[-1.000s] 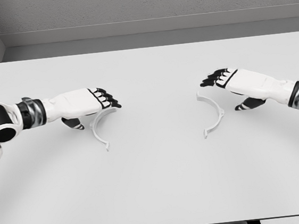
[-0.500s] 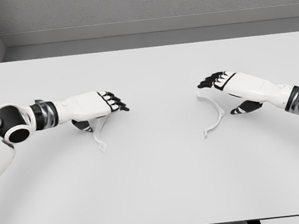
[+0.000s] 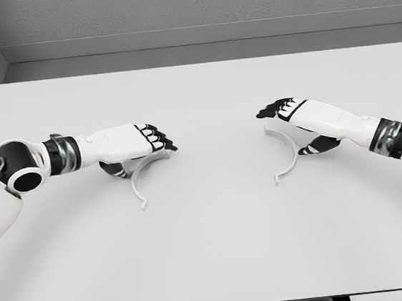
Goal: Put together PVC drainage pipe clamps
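Reaching in from both sides, I have the left hand (image 3: 137, 141) lying palm-down over the top of the left clamp half (image 3: 145, 176), fingers curled loosely over its upper end while the thumb sits beneath; whether it actually pinches the piece I cannot tell. My right hand (image 3: 294, 112) hovers over the upper end of the right clamp half (image 3: 288, 153), fingers bent downward, thumb tucked under, nothing gripped that I can see. Both white half-rings lie flat near the middle of the counter (image 3: 211, 250), well apart, open sides facing each other, which I judge suits sliding them together. Pale and bare, the counter runs back to a grey wall (image 3: 193, 4).
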